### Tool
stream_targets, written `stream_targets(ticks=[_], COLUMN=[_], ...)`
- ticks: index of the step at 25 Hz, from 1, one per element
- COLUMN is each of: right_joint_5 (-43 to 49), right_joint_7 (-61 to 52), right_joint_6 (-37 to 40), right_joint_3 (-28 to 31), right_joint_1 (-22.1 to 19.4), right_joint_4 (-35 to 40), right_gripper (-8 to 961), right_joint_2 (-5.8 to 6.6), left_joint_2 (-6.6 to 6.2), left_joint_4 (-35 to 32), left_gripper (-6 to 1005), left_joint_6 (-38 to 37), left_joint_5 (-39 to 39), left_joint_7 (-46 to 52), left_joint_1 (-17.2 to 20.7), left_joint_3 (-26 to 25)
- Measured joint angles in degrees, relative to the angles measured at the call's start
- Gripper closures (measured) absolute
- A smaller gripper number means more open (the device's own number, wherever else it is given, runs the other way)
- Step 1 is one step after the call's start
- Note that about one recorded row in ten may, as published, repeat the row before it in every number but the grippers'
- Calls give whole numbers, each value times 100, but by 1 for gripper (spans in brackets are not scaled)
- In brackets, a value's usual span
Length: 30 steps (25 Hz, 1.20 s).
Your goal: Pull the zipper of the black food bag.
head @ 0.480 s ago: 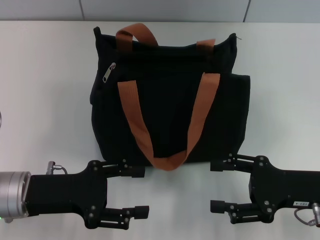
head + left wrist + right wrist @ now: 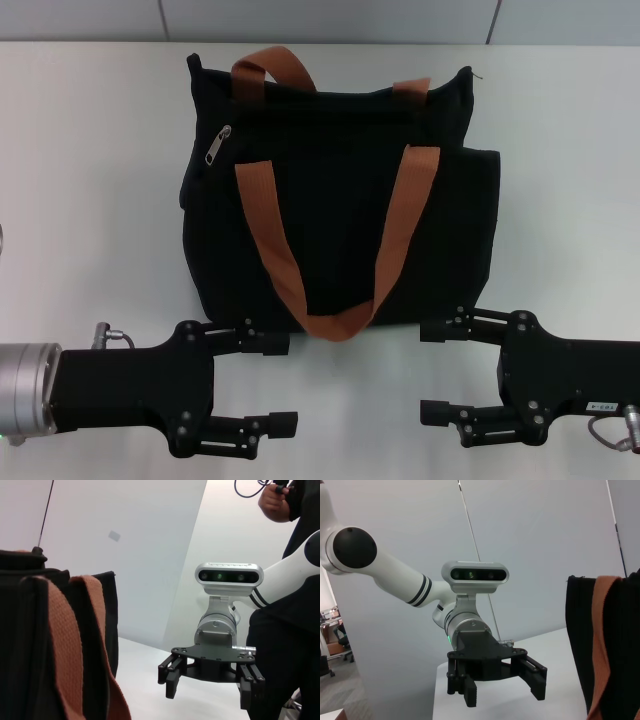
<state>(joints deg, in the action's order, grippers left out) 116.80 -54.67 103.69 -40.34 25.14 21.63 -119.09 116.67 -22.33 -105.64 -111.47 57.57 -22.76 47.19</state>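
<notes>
The black food bag stands upright in the middle of the white table, its two orange-brown strap handles spread over it. The zipper's silver pull tab sits near the bag's upper left corner. My left gripper is open and empty, just in front of the bag's near left edge. My right gripper is open and empty, in front of the bag's near right edge. The left wrist view shows the bag and the right gripper. The right wrist view shows the bag and the left gripper.
The white table stretches to both sides of the bag, with a grey wall behind it. A person in black stands behind the right arm in the left wrist view.
</notes>
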Motion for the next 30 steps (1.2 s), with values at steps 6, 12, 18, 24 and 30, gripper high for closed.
stream_targets(ticks=[6,12,18,24,30], right_joint_5=[0,-9,-18,-17,-13], right_joint_7=[0,0,0,0,0], right_joint_6=[-16,-16,-13,18,19], right_joint_3=[0,22,37,47,41], right_joint_1=[0,-8,-25,-37,-24], right_joint_4=[-9,-28,-25,-11,-3], right_gripper=[143,145,147,149,151], right_joint_2=[0,0,0,9,9], left_joint_2=[8,168,183,58,-437], left_joint_4=[0,137,718,655,517], left_gripper=[197,200,203,205,208], left_joint_6=[-174,-918,-930,-468,311], left_joint_5=[34,183,1878,2745,2238], left_joint_7=[-15,-310,-801,-863,-737], left_joint_1=[14,-122,11,292,341], left_joint_3=[-206,-1305,-1490,-1561,-1496])
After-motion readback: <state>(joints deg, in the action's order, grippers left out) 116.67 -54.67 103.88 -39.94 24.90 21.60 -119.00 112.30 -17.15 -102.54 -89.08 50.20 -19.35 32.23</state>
